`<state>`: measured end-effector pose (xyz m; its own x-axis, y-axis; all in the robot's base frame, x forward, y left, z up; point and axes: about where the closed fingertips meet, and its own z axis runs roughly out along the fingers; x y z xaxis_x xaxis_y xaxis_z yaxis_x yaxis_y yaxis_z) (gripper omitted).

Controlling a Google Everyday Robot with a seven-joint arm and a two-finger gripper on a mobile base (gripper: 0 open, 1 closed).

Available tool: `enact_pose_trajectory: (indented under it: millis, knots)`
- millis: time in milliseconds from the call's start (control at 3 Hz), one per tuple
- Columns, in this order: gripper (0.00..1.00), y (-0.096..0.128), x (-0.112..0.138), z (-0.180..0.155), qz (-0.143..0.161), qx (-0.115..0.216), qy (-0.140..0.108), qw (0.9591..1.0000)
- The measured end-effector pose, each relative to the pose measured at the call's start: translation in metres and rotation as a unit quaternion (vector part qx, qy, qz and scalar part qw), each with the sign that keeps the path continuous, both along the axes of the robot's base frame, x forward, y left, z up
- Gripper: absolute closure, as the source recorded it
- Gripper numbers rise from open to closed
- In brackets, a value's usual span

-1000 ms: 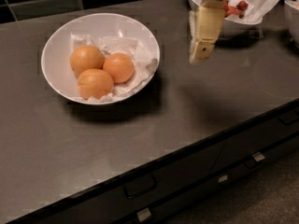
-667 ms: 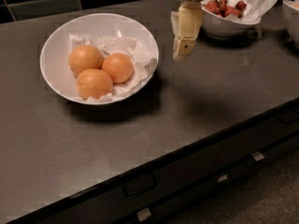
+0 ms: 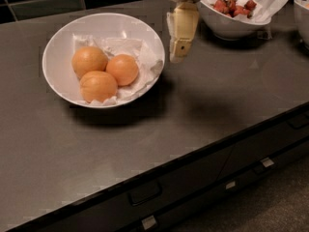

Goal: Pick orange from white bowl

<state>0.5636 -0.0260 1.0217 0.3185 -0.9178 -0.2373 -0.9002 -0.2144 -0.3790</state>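
**Claw hangs at the bowl's right rim, orange down and to the left**

The claw [image 3: 176, 52] hangs tip-down just outside the bowl [image 3: 57, 42], off its right rim and above the table [image 3: 203, 124]. It shows edge-on from here, but it is fully open. Nothing is in it.

The relation that matters is this. The orange [image 3: 122, 69] lies to the claw's left, inside the rim and lower, down in the dish. It is the nearest of the three fruits to that right rim, so the claw has the shortest line to it. It is round, so I'd say no grip angle is better than another. Only the rim stands between the two. By my read the next move is across the rim, then straight down.

Further into the bowl, the orange sits on crumpled paper [image 3: 141, 58]. It touches both paler oranges [image 3: 89, 61], one up-left of it and one down-left. That crowding is the risk as I see it: a descent too far left could knock a neighbour or land on the wrong fruit. The paper bunched along the right wall could also get pinched.

Away from the bowl on its right, beyond the claw, a berry bowl [image 3: 227, 25] stands well apart at the table's back edge. Below the table's front edge run dark drawers [image 3: 145, 195].

The pick has not begun: the approach is nearly lined up, and the reach-in and grasp are yet to come.
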Motion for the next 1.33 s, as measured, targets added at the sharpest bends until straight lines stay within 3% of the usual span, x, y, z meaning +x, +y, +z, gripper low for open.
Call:
enact_pose_trajectory:
  millis: [667,1000,1333]
  knots:
    - [0.00,0.063,0.043,-0.050,0.061,0.030,0.053,0.9963]
    - [0.00,0.096,0.061,-0.076,0.079,0.025,0.078,0.9935]
    - [0.00,0.100,0.062,-0.070,0.077,0.023,0.071,0.9943]
